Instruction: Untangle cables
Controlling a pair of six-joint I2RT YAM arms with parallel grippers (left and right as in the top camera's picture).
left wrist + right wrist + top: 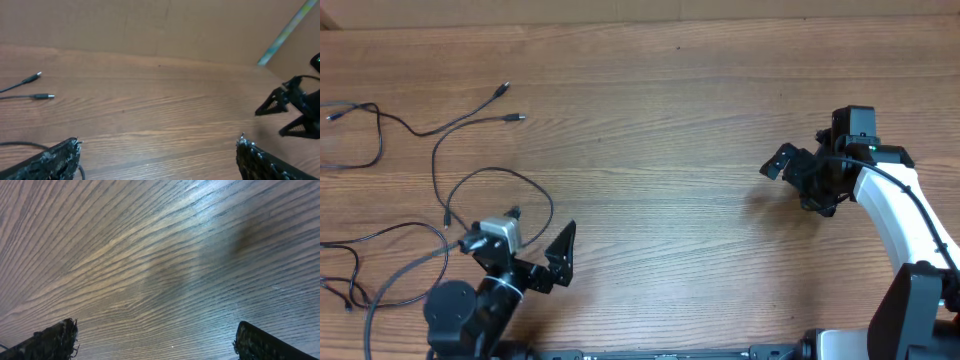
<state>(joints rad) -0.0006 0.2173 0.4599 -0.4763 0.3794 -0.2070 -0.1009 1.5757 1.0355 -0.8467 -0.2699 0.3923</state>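
The cables [434,160] lie loose on the left part of the wooden table [670,100], thin black cords in wandering curves and loops; two of their ends, each with a small dark plug, point right at the far left of the table, one plug [503,90] above the other plug [516,118], apart from each other; further strands run off the left edge of the overhead view; one loop curves close round the left gripper [535,235], and whether it touches the fingers cannot be told from above.

The left gripper stands with its jaws spread wide and holds nothing; from the left wrist view its fingertips [55,160] frame bare wood, with a stretch of cord just beside the left one and the two plugs lying well ahead to the left.

The right gripper [790,188] sits on the right side of the table, well apart from every cord, pointing mostly down; its jaws are also wide and empty; the right wrist view shows only wood grain between its fingers [265,342].
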